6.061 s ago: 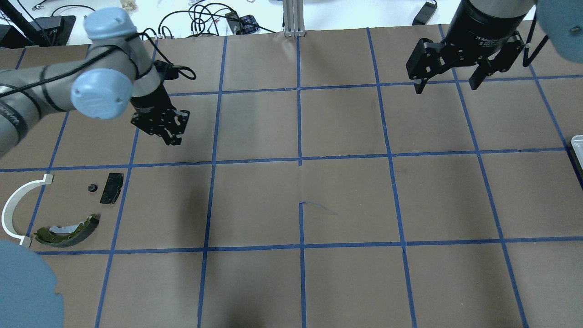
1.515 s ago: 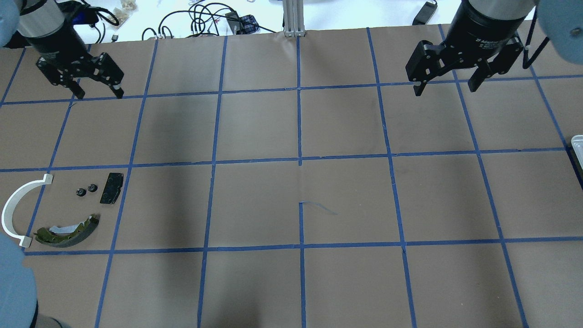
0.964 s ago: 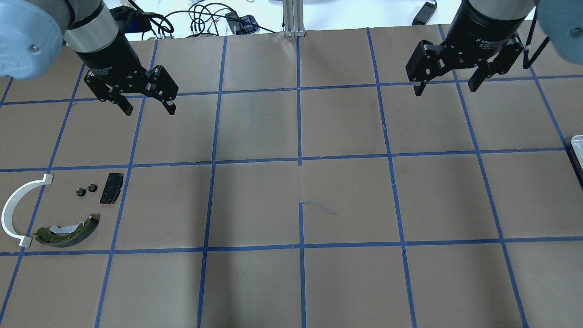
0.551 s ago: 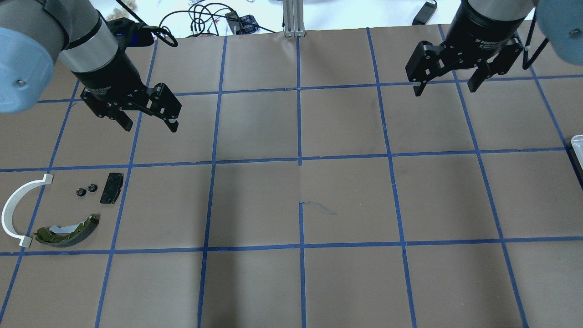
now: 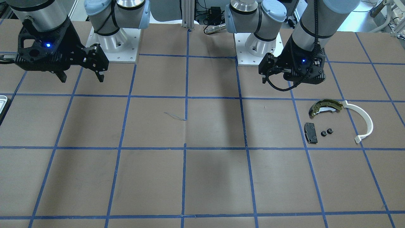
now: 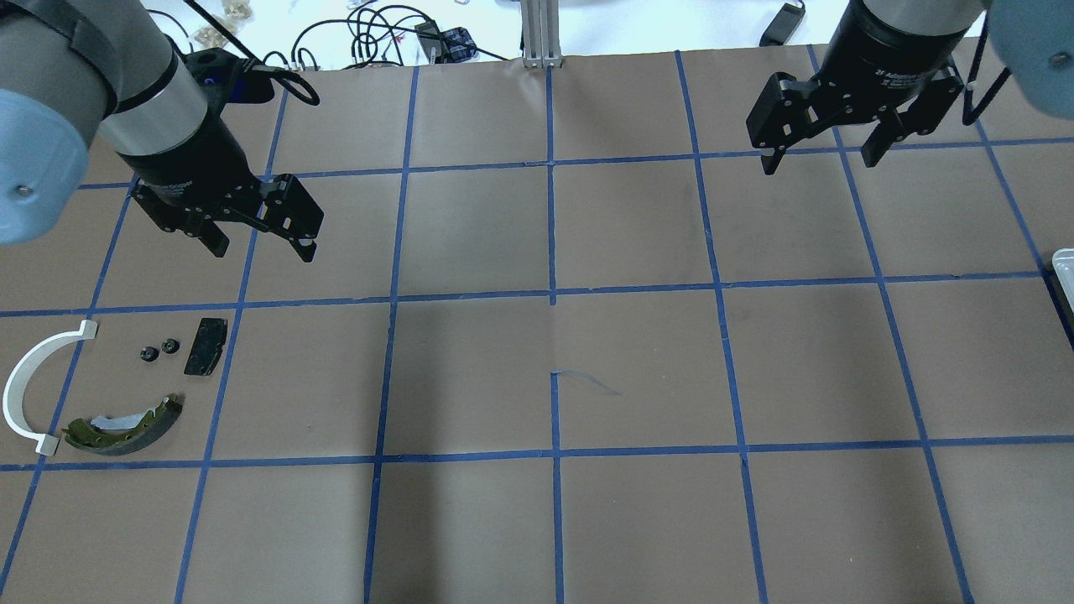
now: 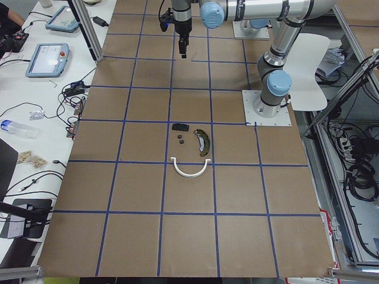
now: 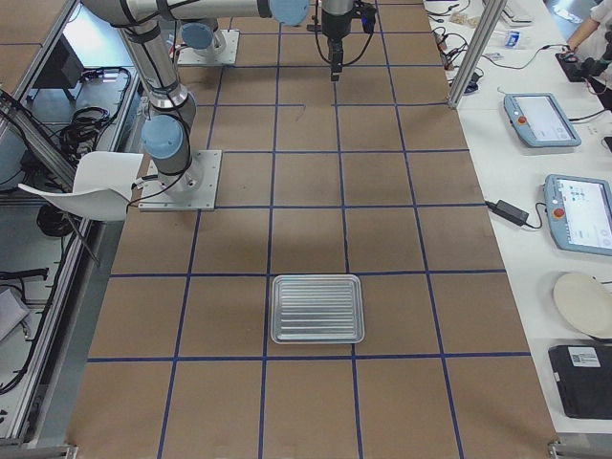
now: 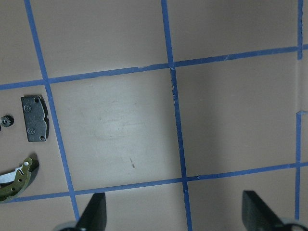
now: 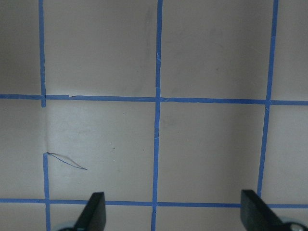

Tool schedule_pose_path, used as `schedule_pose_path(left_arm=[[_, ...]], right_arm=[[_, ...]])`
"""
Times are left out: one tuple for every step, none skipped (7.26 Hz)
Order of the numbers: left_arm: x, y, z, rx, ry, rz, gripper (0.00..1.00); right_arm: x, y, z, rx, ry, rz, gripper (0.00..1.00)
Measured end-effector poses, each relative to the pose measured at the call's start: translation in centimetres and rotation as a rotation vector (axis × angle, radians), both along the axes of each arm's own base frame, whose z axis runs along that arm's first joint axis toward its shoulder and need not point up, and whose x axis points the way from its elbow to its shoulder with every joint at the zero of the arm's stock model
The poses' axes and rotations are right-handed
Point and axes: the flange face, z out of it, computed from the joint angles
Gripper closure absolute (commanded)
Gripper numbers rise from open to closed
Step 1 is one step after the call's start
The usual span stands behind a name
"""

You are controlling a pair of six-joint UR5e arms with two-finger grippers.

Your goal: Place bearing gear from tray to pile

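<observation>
Overhead first: the left gripper (image 6: 263, 252) is seen hovering with jaws spread and nothing held. Two small black bearing gears (image 6: 170, 345) are found at roughly 7 o'clock from it, already in the pile, tucked between the black pad (image 6: 205, 346) and the white arc (image 6: 9, 398), with the brake shoe (image 6: 126, 436) just below. The right gripper (image 6: 820, 163) is spread and unloaded too. The tray (image 6: 1064, 267) is only caught as a sliver at its 4 o'clock, so that arm is reckoned the nearer one. In the front-facing view the left gripper's opening can't really be made out. From the right-end view the whole tray is shown, and no gear can be made out on it, fwiw. In the left wrist view one gear is cut off by the edge at 9 o'clock.
</observation>
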Motion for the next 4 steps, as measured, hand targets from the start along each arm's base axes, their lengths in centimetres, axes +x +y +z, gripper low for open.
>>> schedule_pose_path(left_arm=[[-0.03, 0.02, 0.24, -0.005, 0.002, 0.000, 0.00], [-0.04, 0.01, 0.42, -0.008, 0.003, 0.000, 0.00], [-0.04, -0.09, 0.28, -0.003, 0.005, 0.001, 0.00], [-0.01, -0.25, 0.03, 0.002, 0.007, 0.002, 0.00]], right_arm=[[0.00, -0.09, -0.07, 0.001, 0.000, 0.000, 0.00], [0.00, -0.12, -0.11, 0.001, 0.000, 0.000, 0.00], [0.00, -0.13, -0.21, 0.003, 0.000, 0.000, 0.00], [-0.01, -0.12, -0.33, 0.005, 0.001, 0.000, 0.00]])
